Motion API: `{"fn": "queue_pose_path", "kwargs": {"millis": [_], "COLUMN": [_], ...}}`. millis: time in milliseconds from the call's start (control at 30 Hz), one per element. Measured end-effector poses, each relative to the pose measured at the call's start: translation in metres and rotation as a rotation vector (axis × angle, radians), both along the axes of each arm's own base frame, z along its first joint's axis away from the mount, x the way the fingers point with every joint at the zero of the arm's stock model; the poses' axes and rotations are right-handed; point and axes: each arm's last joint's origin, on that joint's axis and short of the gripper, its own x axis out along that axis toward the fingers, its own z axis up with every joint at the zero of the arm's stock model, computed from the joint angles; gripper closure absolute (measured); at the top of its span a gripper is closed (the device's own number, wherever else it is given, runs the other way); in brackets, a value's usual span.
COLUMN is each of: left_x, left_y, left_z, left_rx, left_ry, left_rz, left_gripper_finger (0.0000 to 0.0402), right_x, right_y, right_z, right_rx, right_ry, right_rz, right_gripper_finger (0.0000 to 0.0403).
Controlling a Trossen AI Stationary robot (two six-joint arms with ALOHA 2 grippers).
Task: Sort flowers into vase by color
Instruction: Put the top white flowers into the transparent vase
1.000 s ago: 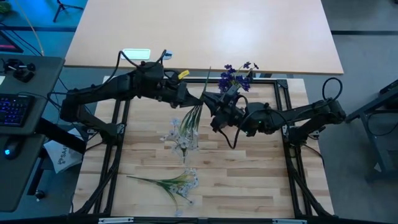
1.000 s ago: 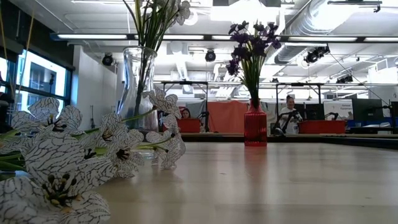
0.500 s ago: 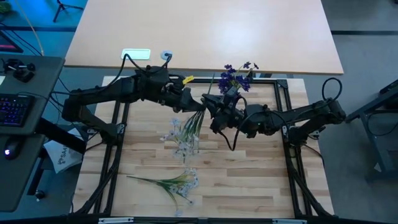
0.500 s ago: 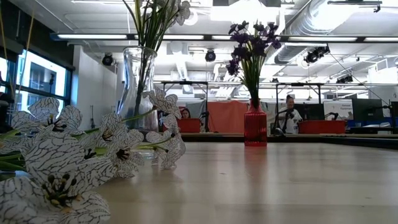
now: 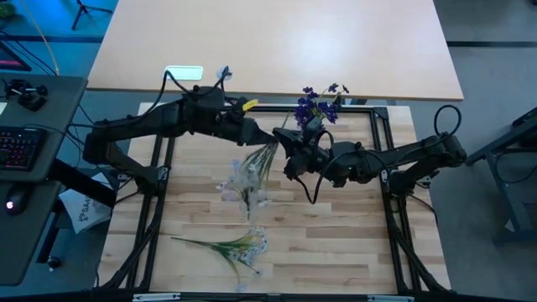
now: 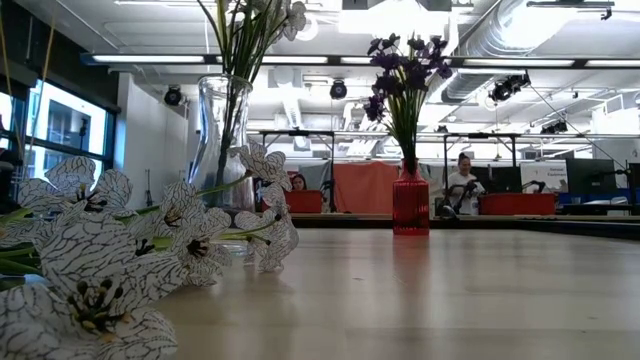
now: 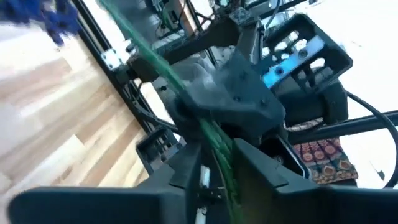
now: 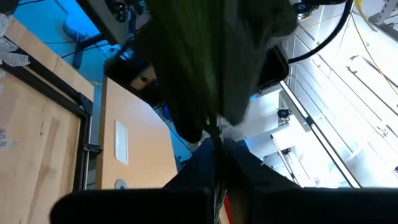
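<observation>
A white flower sprig (image 5: 252,168) hangs between my two grippers in the high view, green stems up and pale blossoms (image 5: 242,183) low over the table. My left gripper (image 5: 262,138) comes from the left and is opening around its stems. My right gripper (image 5: 284,144) comes from the right and is shut on them. The red vase (image 6: 410,205) stands upright near the far edge with purple flowers (image 5: 317,102) in it. A clear glass vase (image 6: 222,130) holds white sprigs. Another white sprig (image 5: 228,247) lies flat near the near edge. My left gripper has the sprig's green stems (image 7: 219,146) between its two parting fingers, coming level from the table's left, fingers across the stems. The sprig is lifted, slanting down toward its blossoms. My right gripper pinches the same stem bundle (image 8: 208,115) close by, from the table's right, fingers across it.
A black frame rail (image 5: 382,159) borders the wooden work surface. The two grippers are close together just near-left of the red vase. White blossoms (image 6: 90,270) of the lying sprig fill the low view's left foreground. People work in the room behind.
The left gripper has shifted slightly near the stems, and the held sprig has tipped: the stem end that stuck out toward the far edge shows shorter, and the blossoms below have swung a little. The vases and the lying sprig have stayed still.
</observation>
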Motion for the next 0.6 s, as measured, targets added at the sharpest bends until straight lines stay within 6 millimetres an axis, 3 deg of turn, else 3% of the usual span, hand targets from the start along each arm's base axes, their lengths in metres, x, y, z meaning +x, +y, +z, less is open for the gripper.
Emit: {"fn": "queue_pose_path", "kwargs": {"millis": [133,300,467,600], "left_x": [-0.011,-0.055,-0.108,-0.141], "left_y": [0.019,0.047,0.047,0.031], "left_z": [0.007,0.032,0.047,0.043], "left_rx": [0.051,0.222,0.464,0.584], "left_ry": [-0.033,-0.12,-0.057,0.049], "left_rz": [-0.006,0.069,0.212,0.321], "left_gripper_finger": [0.0288,0.0267,0.0265,0.0264], "right_x": [-0.001,-0.005,-0.028,-0.051], "right_y": [-0.001,-0.001,-0.004,-0.007], "right_z": [0.003,0.008,0.021,0.018], "right_rx": [0.009,0.092,0.399,0.744], "right_ry": [-0.028,-0.109,-0.254,-0.169], "right_rz": [-0.007,0.012,0.102,0.281], "right_gripper_finger": [0.0395,0.04,0.0401,0.0402]}}
